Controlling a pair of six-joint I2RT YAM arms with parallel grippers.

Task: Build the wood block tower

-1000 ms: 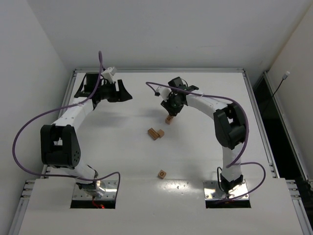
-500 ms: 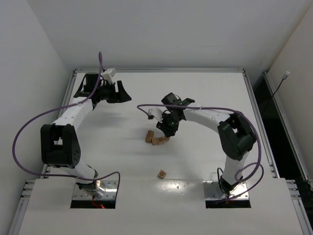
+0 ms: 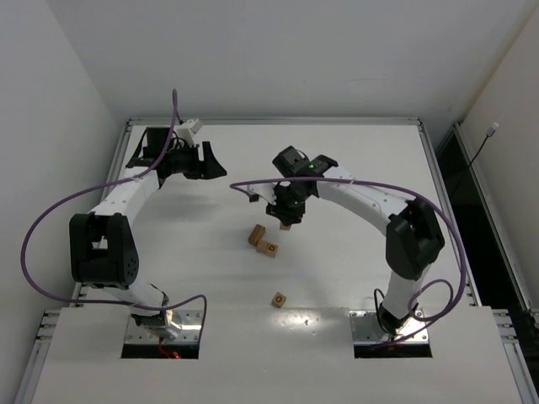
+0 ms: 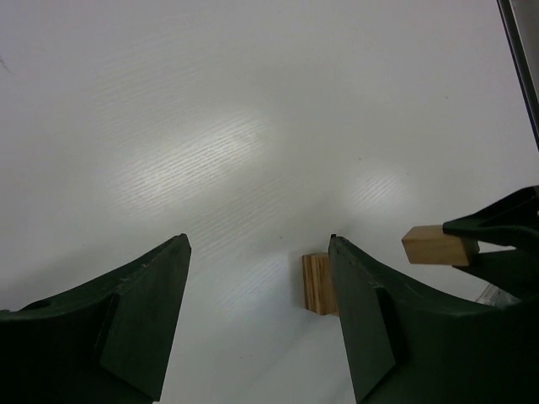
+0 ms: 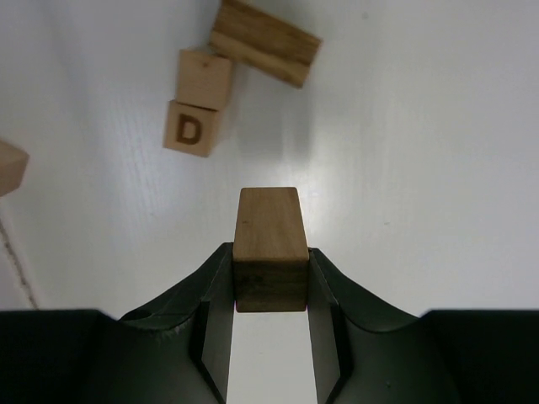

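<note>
Top external: R gripper [image 3: 286, 217] has pulled up and back off the two loose blocks vs 0.5 s ago. Its load is hard to see there. Right wrist: fingers clamped on a plain wood block [image 5: 269, 240], held clear above the D block [image 5: 191, 131] and brick [image 5: 264, 42]. L gripper [image 4: 257, 251] is spread wide, holding nothing, over the table [image 4: 210, 126].

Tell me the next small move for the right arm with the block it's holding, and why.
Probably shift the right gripper toward the light-brown wooden cube marked D, kept high, before lowering. It is shut on a light-brown wooden brick held clear of the white table. In the wrist view the D cube lies ahead and to the left, not under the brick.
</note>
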